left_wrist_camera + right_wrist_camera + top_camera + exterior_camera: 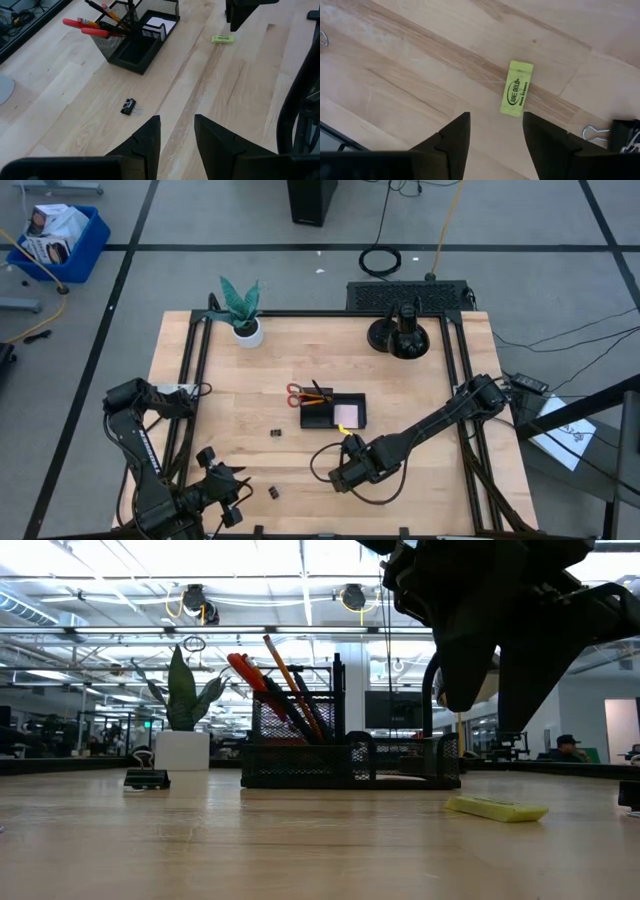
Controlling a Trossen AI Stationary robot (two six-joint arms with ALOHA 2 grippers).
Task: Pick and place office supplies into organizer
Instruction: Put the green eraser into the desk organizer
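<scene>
Both arms are dark, jointed and matte black, a black cable looping beside the right gripper (352,470); the fingers (451,142) are blunt wedges (stepped inner edges).

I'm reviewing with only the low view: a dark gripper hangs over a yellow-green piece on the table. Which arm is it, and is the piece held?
Observer: It is the right gripper. Its fingers are open, and the yellow-green piece lies flat on the table, not held.
Operator: Is anything loose that I miss?
Observer: A second binder clip lies near the front edge, beside the left gripper.
Operator: And inside the organizer?
Observer: A pink pad lies flat in one compartment of the organizer.
</scene>
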